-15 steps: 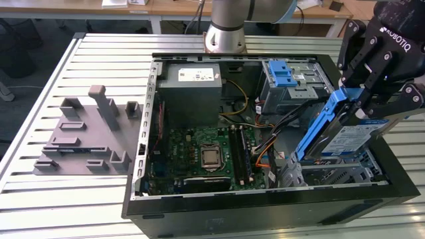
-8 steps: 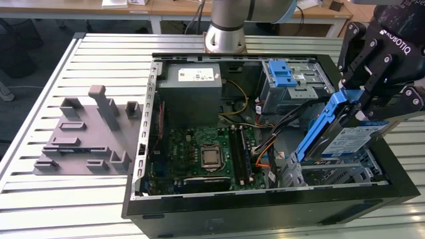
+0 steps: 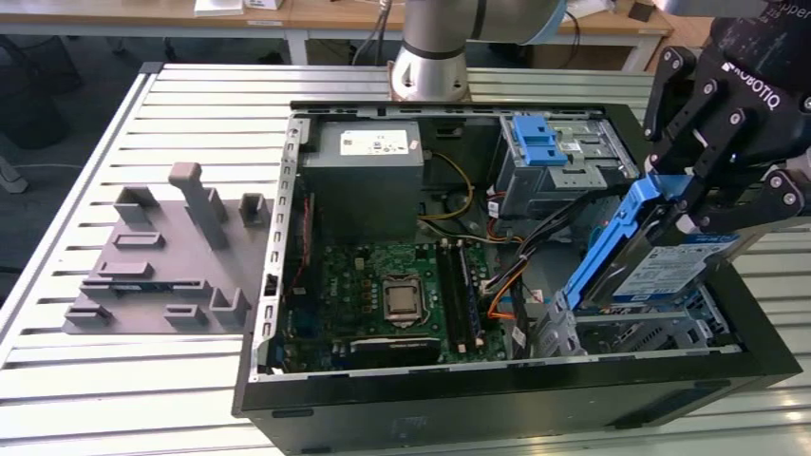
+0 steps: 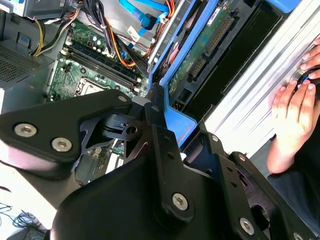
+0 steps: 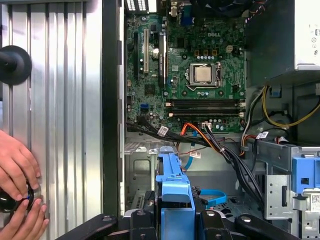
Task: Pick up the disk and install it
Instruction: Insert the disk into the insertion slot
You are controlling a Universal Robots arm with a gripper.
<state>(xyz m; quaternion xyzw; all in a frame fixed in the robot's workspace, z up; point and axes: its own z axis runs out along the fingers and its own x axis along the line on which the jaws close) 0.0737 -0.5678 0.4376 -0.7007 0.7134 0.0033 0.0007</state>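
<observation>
Lighting is even and diffuse from overhead, no hard shadows.

Exterior view: slatted surface (image 3: 190,95) is bright with a pale sheen. Grey tray (image 3: 159,271) throws only a soft shadow. Case (image 3: 507,404) interior is shaded toward its near wall. Black claw (image 3: 694,199) reads as a dark mass, disk (image 3: 666,271) label is bright.

Second wrist view: surface strip is blown near white, bolt heads glint.

First wrist view: motherboard (image 5: 150,65) is evenly lit, CPU lid (image 5: 202,74) glares mildly, streaky reflections on the slats.
</observation>
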